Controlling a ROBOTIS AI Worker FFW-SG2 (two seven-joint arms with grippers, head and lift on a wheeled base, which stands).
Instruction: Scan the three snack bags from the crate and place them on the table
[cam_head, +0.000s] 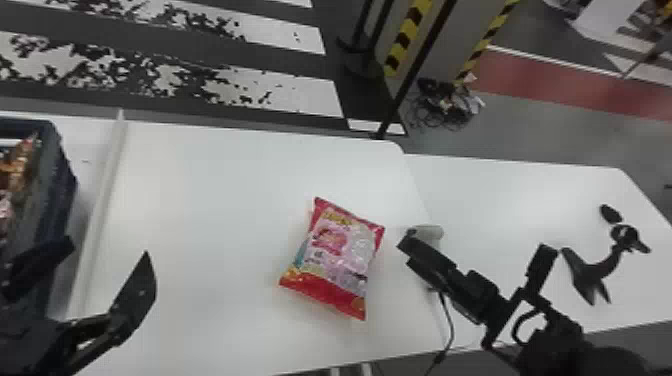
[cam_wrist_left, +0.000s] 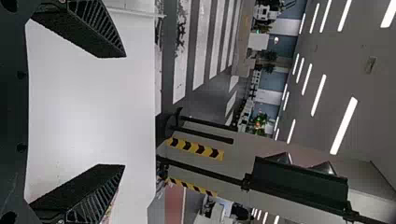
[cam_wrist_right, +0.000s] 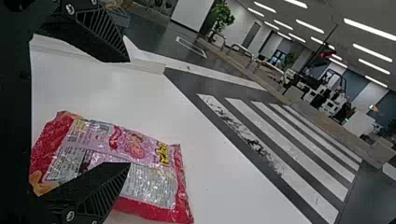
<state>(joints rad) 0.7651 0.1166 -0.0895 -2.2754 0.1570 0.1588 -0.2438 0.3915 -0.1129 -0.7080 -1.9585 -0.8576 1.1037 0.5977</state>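
Observation:
At the head view's lower left my left gripper stands open beside the dark blue crate, which holds snack packages. A red and pink snack bag lies flat on the white table. To its right, my right gripper has its fingers apart and holds nothing. In the left wrist view, nothing is between the fingers of my left gripper; a sliver of the bag peeks out beside one. The right wrist view has my right gripper open, one finger partly covering the bag.
A black stand-like device is on the right-hand table. A pale rounded object sits behind the right arm's front end, and a black cable hangs below it. A raised white strip separates crate and bag.

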